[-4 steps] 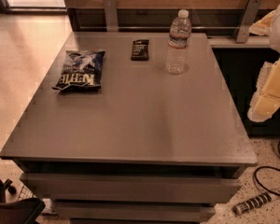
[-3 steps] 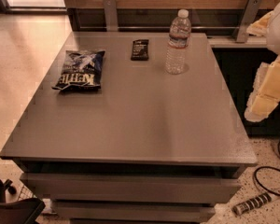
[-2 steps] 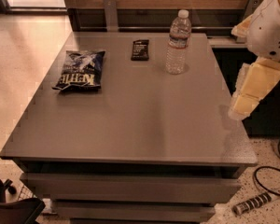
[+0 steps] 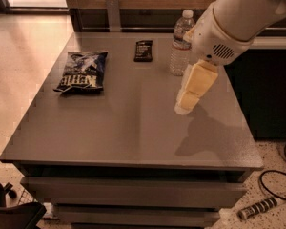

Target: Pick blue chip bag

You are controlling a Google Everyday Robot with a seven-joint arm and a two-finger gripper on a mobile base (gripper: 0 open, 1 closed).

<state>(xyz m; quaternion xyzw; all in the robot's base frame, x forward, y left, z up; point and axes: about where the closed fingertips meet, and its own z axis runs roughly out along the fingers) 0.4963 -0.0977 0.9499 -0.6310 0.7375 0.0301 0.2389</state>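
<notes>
Camera view gives us the whole grey table (image 4: 133,132) from above its near edge, and the gap is the whole story. The blue chip bag (image 4: 82,71) lies flat in the far-left part of the tabletop as the picture shows it, close to the left edge, white lettering up. The gripper (image 4: 184,104) hangs above the right half of the table, tilted down and to the left off the big white arm (image 4: 238,18), its shadow falling on the surface just below and beside it. It is spread wide open, and it carries nothing.

So the bag sits well apart from the gripper, off to the picture's left and somewhat farther back. Bare tabletop runs between the two, a clean lane. The water bottle (image 4: 180,46) stands upright just behind the gripper, and the black bar packet (image 4: 143,50) lies flat beyond the lane, between bottle and bag; by my read neither blocks a straight sweep left.

The bag's long axis looks to run roughly front to back, slightly skewed, with the lettering across its near end. My judgement: the approach needs a long leftward travel, then a descent squared across the bag's narrower width
</notes>
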